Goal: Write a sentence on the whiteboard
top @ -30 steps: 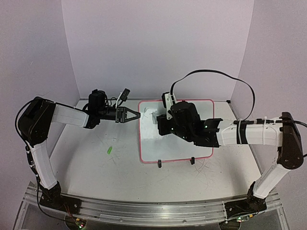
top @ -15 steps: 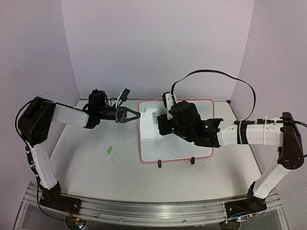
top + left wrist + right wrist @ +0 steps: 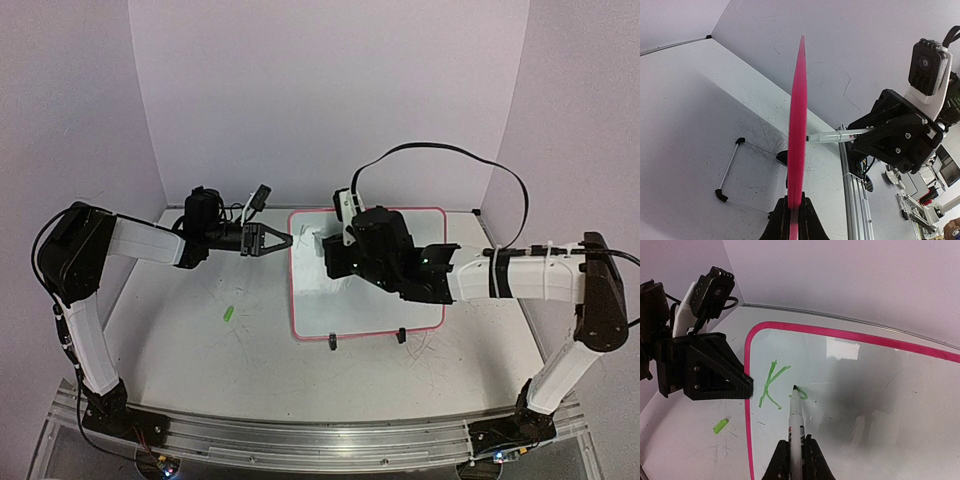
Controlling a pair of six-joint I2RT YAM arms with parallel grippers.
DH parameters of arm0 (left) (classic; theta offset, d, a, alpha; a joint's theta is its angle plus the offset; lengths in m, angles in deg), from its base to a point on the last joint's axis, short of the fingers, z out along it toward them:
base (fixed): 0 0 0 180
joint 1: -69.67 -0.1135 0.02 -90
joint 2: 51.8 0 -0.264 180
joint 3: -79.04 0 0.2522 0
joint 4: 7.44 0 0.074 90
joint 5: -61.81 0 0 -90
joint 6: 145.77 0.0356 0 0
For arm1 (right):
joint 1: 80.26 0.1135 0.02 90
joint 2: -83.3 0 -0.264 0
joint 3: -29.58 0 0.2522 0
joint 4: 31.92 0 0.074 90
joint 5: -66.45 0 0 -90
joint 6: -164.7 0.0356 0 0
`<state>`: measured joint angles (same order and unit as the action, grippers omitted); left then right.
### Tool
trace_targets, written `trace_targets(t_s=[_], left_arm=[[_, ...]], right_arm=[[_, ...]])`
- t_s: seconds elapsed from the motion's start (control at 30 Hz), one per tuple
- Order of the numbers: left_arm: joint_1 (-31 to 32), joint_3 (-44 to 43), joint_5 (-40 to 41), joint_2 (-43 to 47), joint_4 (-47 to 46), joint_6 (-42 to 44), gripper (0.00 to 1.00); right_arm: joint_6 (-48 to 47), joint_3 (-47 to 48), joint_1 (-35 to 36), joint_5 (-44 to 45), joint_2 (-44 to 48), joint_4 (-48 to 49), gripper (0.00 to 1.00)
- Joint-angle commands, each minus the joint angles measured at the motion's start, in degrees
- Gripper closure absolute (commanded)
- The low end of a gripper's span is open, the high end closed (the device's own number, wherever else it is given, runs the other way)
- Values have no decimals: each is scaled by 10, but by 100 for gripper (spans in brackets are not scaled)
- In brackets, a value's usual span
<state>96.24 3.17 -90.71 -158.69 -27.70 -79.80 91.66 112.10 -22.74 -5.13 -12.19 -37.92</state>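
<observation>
The whiteboard (image 3: 365, 300) with its pink-red frame stands propped up on the table. My left gripper (image 3: 285, 241) is shut on its left edge; the left wrist view shows the frame (image 3: 798, 125) edge-on between the jaws of that gripper (image 3: 794, 212). My right gripper (image 3: 335, 262) hovers over the board's upper left. In the right wrist view it (image 3: 795, 445) is shut on a white marker (image 3: 796, 415) whose tip rests on the board (image 3: 880, 390). Of the sentence, a green "K" (image 3: 769, 385) and a small curved stroke (image 3: 804, 394) at the tip show.
A green marker cap (image 3: 228, 313) lies on the table left of the board, also in the right wrist view (image 3: 720, 426). Two black feet (image 3: 331, 342) stick out at the board's near edge. Walls close off the back and both sides.
My right gripper with the marker has shifted slightly left and away over the board. The left arm and the board have not moved.
</observation>
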Motion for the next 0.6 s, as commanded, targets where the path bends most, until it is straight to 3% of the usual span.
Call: trace_targets(t_s=[0.0, 0.57], left_arm=[[5, -2, -27, 29, -11, 2, 100], [5, -2, -26, 29, -11, 2, 100]], right_arm=[[-2, 24, -6, -3, -21, 8, 100], [21, -15, -6, -11, 2, 2, 100]])
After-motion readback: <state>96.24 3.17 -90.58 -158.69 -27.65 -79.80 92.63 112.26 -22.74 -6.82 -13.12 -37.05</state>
